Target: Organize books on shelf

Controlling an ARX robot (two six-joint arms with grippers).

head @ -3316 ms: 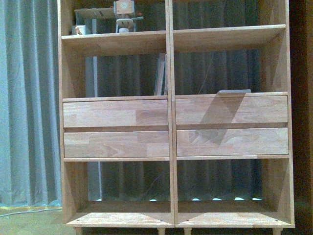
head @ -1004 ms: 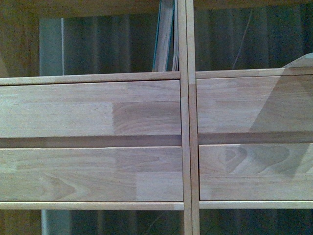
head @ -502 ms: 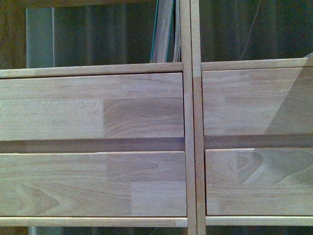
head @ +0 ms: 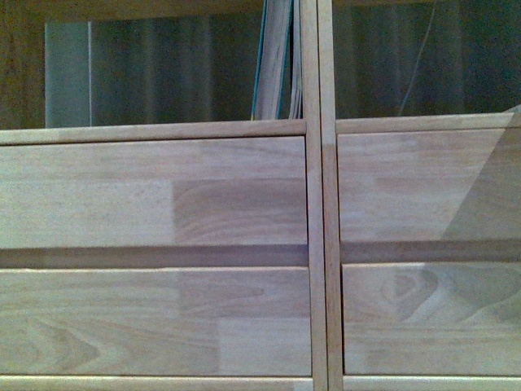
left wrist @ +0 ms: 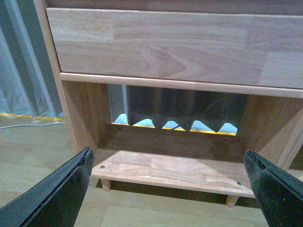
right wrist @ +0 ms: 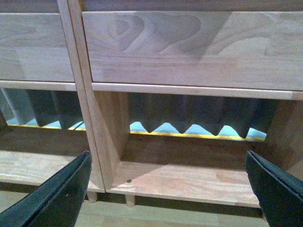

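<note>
The light-wood shelf [head: 313, 195] fills the front view, close up, with its central divider and four drawer fronts [head: 155, 191]. Books [head: 275, 61] stand upright in the left compartment above the drawers, leaning against the divider; one has a teal edge. A grey corner at the far right edge [head: 513, 110] lies on the right ledge. Neither gripper shows in the front view. My left gripper [left wrist: 169, 182] is open and empty, facing the bottom left compartment [left wrist: 175, 170]. My right gripper [right wrist: 168, 184] is open and empty, facing the bottom right compartment [right wrist: 189, 182].
A grey curtain [left wrist: 19, 71] hangs left of the shelf and behind its open back. The wooden floor [left wrist: 42, 142] runs in front. A white cable [left wrist: 28, 125] lies on the floor at the left. The shelf stands on short round feet [left wrist: 108, 183].
The front view has come much closer to the shelf since the earliest frame. In the last half second the shelf has shifted slightly down in the view.
</note>
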